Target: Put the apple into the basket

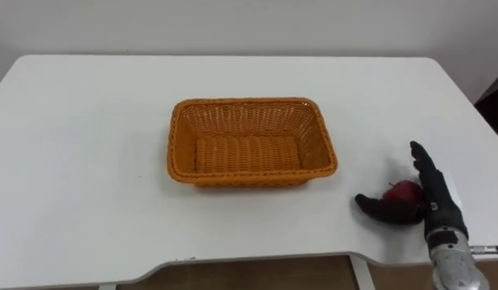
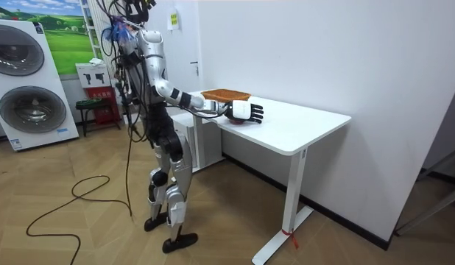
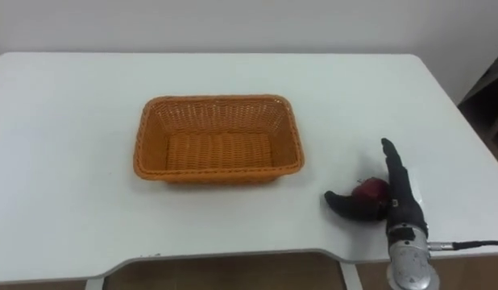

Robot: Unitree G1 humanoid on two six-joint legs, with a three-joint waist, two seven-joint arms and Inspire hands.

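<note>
A dark red apple point(image 1: 404, 193) lies on the white table point(image 1: 88, 161), near its front right corner. My right hand point(image 1: 434, 197) is down at the apple and open. Its thumb reaches round the apple's near left side, and its straight fingers point(image 1: 424, 165) run along the right side. The apple point(image 3: 370, 191) sits in the gap between thumb and fingers of that hand point(image 3: 400, 201), still resting on the tabletop. An empty orange wicker basket point(image 1: 251, 103) stands at the table's middle, to the left of the apple and farther back. In the room view I stand at the table's long front side with the right hand point(image 2: 247, 111) stretched over it.
The table's front edge point(image 1: 257, 259) runs just below the hand, and its right edge point(image 1: 475, 113) is close by. Bare tabletop lies between the basket and the apple. In the room view, washing machines point(image 2: 25, 73) stand behind me, away from the table.
</note>
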